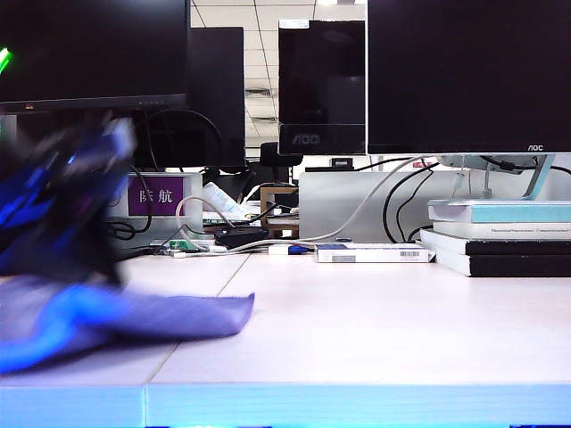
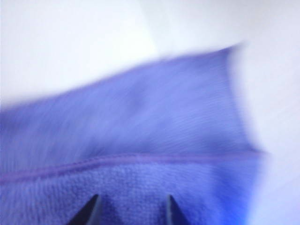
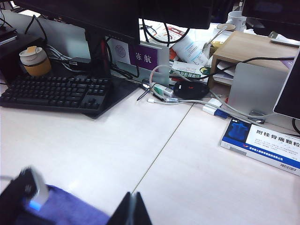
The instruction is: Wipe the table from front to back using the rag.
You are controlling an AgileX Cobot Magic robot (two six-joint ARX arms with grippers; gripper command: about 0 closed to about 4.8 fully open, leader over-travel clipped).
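One rag [image 1: 134,314], two claws: left [image 2: 132,208] open, right [image 3: 130,211] shut.

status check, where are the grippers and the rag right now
Left gripper open, over the rag at table front left. Right gripper shut, off the rag, holding nothing. Keyboard, cables and medicine box sit at the back.

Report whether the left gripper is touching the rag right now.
Cannot tell. In the left wrist view the left gripper has its jaws spread over the rag, but blur hides any gap; the exterior view is smeared too.
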